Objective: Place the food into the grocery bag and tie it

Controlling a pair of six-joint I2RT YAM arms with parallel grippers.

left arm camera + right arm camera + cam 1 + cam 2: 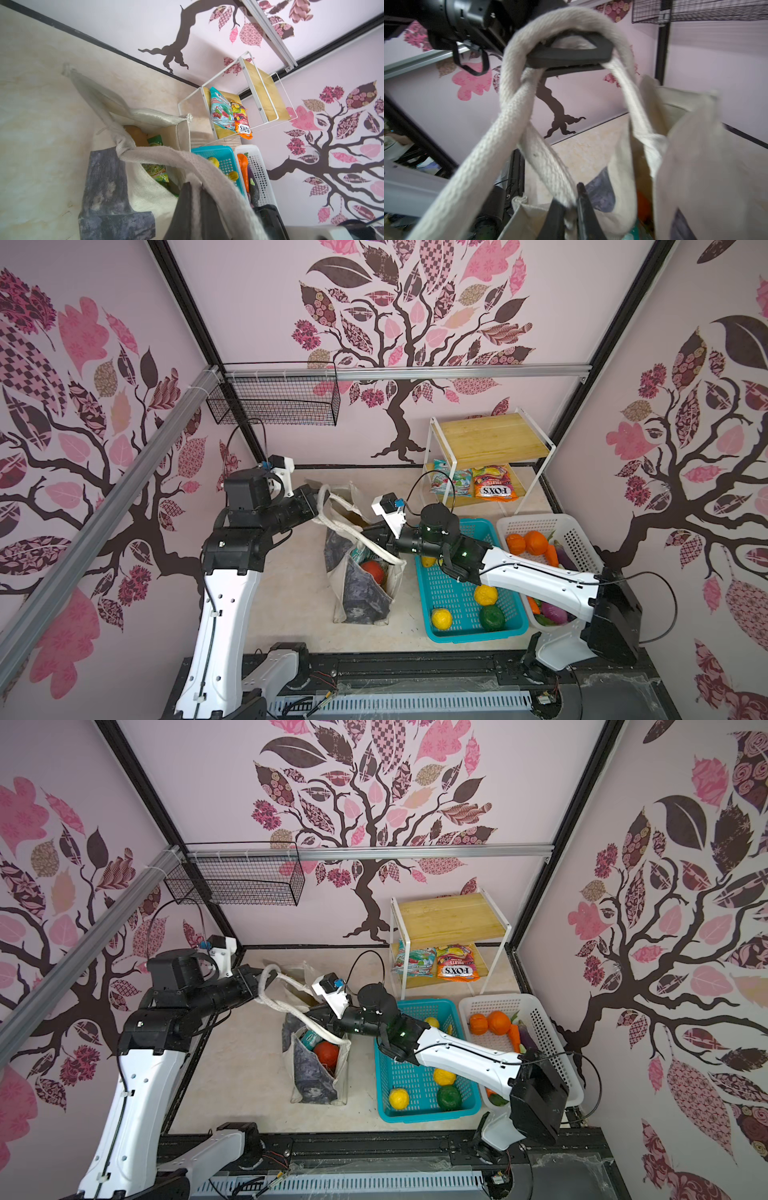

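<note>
The step in hand is the tie. The grocery bag [361, 593] stands upright near the middle of the tabletop, just beside the teal basket [478, 637] that lies toward the right edge. A red-orange fruit [372, 570] and a green packet [158, 172] show inside its mouth. My left gripper [315, 502] is pressed together on the handle loop [571, 20] and holds it raised beyond the far-left corner of the bag. My right gripper [568, 199] is pinching the crossing strap [546, 162] low down, close above the mouth. The two runs of webbing cross just below the left fingers [571, 56], so I judge that a half-knot is forming there. I cannot tell whether both runs belong to one handle. To finish well, I should hold both pinches firm and draw the grippers apart in opposite directions, the left toward the left edge of the tabletop and the right toward the right edge. The pull should be slow and level, so that the crossing slides down and seats over the mouth. The canvas is soft and the load sits low. An uneven pull would probably tip the bag toward the teal basket or drag it across the tabletop. The webbing looks coarse, so it should grip itself once snug. I should release neither strap before the crossing is tight.
</note>
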